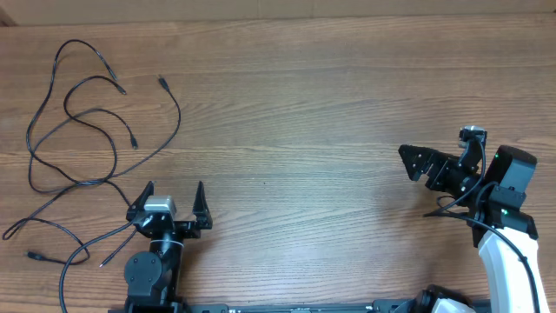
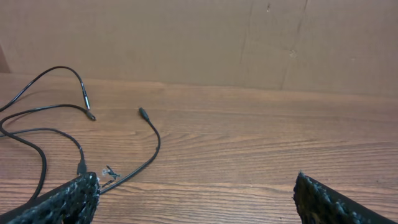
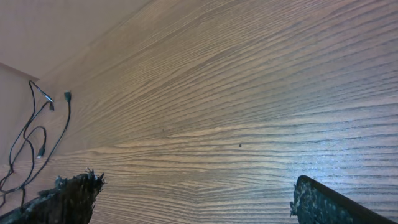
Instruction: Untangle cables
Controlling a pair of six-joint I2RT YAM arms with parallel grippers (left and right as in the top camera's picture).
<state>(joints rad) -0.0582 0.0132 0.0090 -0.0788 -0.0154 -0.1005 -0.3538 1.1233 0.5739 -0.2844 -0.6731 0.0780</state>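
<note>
Several thin black cables [image 1: 109, 180] lie in loose crossing loops on the left part of the wooden table, their small plug ends scattered around. My left gripper [image 1: 174, 186] stands open just right of the tangle's lower part, holding nothing. In the left wrist view a cable [image 2: 157, 144] curves past my left fingertip [image 2: 84, 186], and more loops lie further left. My right gripper [image 1: 436, 144] is open and far off at the right, over bare wood. Its wrist view shows the cables [image 3: 66, 96] small at the far left, with only wood between the gripper's [image 3: 196, 190] fingers.
The table [image 1: 304, 113] is brown wood grain. A cardboard-coloured wall [image 2: 249, 43] rises behind its far edge. Both arm bases stand at the near edge, the left [image 1: 152, 269] and the right [image 1: 508, 252].
</note>
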